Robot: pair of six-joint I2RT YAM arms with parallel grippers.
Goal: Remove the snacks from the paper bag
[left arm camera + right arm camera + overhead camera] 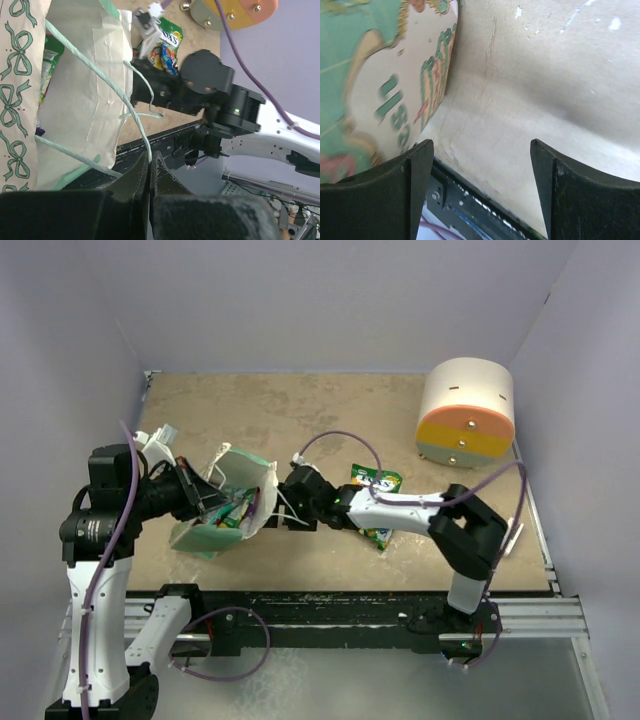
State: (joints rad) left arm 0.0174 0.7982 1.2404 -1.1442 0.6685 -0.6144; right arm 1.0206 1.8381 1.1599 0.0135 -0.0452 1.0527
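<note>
At the left of the overhead view the left gripper (150,167) has its jaws pressed together. From its own camera they look clamped on a thin string handle of the small mint-green paper gift bag (250,462). The bag lies tipped on its side left of centre, its white-lined mouth open toward the right. Shiny snack packets (232,512) show low inside that mouth. Just right of the bag, the right gripper (481,146) has its fingers wide apart with nothing between them, beside the patterned wall rather than inside. The step in hand looks like reaching in for a packet. It should enter through the middle of the mouth, clear of strings and paper rim, close on one packet only, and draw it out level. One yellow-green snack packet (378,483) lies on the table further right, partly hidden by the arm. The next is best set beside it, short of the cream, orange and yellow cylinder (466,415) at the upper right.
</note>
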